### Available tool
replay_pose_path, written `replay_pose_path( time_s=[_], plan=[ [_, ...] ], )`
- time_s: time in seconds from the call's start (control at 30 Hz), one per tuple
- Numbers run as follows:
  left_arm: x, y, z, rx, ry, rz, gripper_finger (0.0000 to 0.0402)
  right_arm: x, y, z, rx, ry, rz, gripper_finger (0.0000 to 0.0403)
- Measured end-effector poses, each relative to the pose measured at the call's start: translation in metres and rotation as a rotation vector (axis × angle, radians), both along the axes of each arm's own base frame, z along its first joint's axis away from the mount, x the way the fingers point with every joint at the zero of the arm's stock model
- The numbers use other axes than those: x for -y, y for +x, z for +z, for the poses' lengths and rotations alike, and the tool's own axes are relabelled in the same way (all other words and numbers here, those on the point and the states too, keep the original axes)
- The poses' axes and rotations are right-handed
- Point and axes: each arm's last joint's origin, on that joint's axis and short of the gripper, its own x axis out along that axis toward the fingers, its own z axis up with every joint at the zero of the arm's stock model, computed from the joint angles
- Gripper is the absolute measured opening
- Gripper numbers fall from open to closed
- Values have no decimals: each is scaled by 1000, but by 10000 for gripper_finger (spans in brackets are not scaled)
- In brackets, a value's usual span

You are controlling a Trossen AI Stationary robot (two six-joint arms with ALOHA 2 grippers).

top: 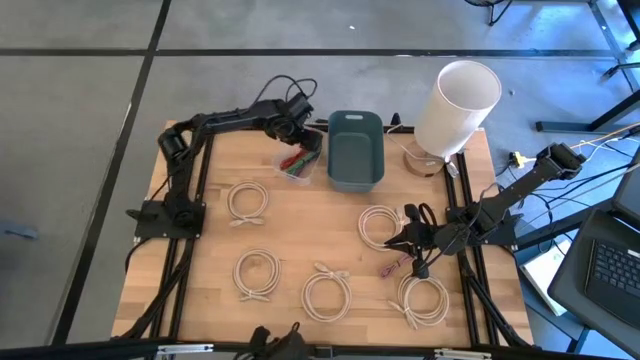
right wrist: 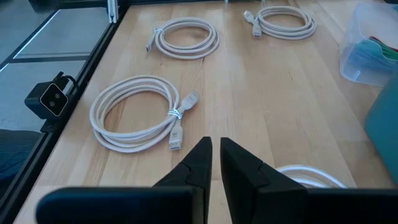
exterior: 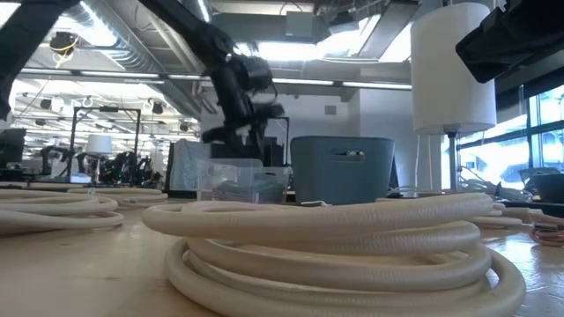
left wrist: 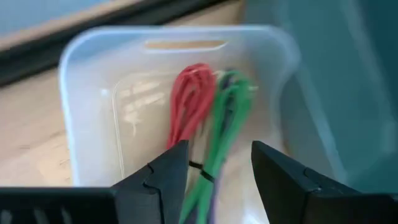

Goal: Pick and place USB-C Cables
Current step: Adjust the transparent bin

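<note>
Hovering with fingers parted and empty, left pincer [left wrist: 214,165] directly over clear bin [left wrist: 87,93] holding red bundle [left wrist: 189,102] and green bundle [left wrist: 227,121], long axes running away from fingers.

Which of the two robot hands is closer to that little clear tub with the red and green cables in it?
Left. The left gripper hangs open right above the clear tub; the right gripper is far across the table among the white coils.
</note>
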Motion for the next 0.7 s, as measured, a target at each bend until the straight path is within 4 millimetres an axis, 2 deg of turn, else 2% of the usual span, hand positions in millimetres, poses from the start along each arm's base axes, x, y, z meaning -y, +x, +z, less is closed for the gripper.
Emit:
replay_pose_path(
  time_s=[0.2,0.27,0.37,0.43,0.5,0.6,0.7],
  plan=[
    [27,-30,57,10,42,-116,168,0,0,0,0,1,0,37],
    [42,-45,72,-81,81,-193,167,0,0,0,-1,5,0,37],
    [64,-69,84,-346,157,-267,150,0,0,0,-1,5,1,37],
    [73,-81,86,-511,168,-286,126,0,0,0,-1,5,0,37],
    [76,-88,82,-594,141,-293,92,0,0,0,-1,5,0,37],
    [77,-91,63,-641,108,-319,26,0,0,0,-1,5,0,37],
    [76,-94,37,-664,96,-346,7,0,0,0,-3,29,-13,37]
  ],
)
